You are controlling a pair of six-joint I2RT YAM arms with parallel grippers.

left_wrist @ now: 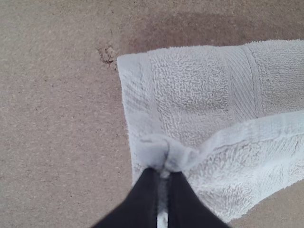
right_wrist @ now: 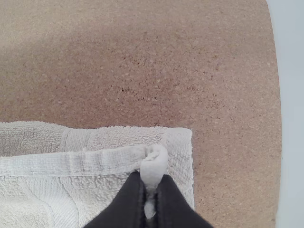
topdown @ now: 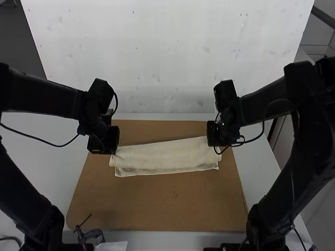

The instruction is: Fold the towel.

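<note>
The pale towel point(topdown: 165, 157) lies on the brown board as a long, narrow folded strip running across it. At its left end is my left gripper point(topdown: 107, 151), and at its right end my right gripper point(topdown: 217, 144). In the left wrist view my left gripper point(left_wrist: 164, 175) is shut on a corner of the towel's upper layer point(left_wrist: 228, 142), which is lifted over the layer beneath. My right gripper point(right_wrist: 151, 183) pinches the other corner of that layer, and the raised edge point(right_wrist: 85, 161) stretches away from it above the lower layer.
A brown board point(topdown: 162, 204) lies under the towel on the white table point(topdown: 42, 172). Near the board's front left corner stands a small dark clamp-like object point(topdown: 93, 236). Cables hang from both arms close to the grippers.
</note>
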